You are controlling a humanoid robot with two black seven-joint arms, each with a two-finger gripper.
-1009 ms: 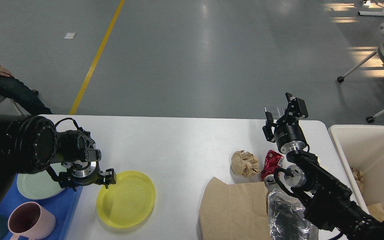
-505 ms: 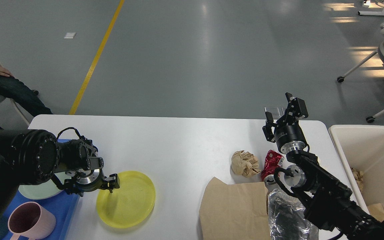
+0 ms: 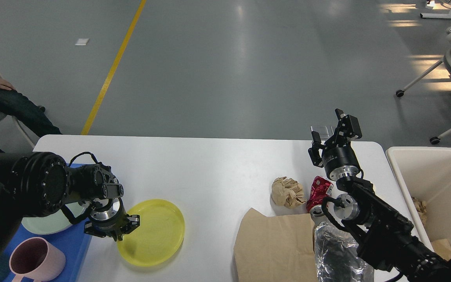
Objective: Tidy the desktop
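While the left gripper (image 3: 120,230) sits low at the near-left rim of the yellow plate (image 3: 153,232), lower left of frame, its fingers point down and are too dark to separate; cannot tell whether it has the rim pinched or is merely beside it; the plate looks slightly tilted, which hints at a grip, judgement only.

Desktop (image 3: 210,168) fills the middle and lower frame, white, rounded corners; blue tray (image 3: 71,246) at lower left edge holds a pale green plate (image 3: 49,221) and a pink cup (image 3: 33,261); likely the dishes are gathered there, so the yellow plate probably goes onto the tray next.

Right gripper (image 3: 329,127) is raised at right of centre, fingers spread apart with nothing between them, parked clear of the clutter; probably waiting its turn.

Rubbish lies lower right: crumpled paper ball (image 3: 287,191), crushed red can (image 3: 319,192), flat brown bag (image 3: 274,246), foil wrap (image 3: 337,254); cream bin (image 3: 431,172) stands at far right just beside the desktop, some paper scraps already in it; sensible spot for the right arm to drop waste.

Risk: thin plate rim may slip from a shallow pinch.
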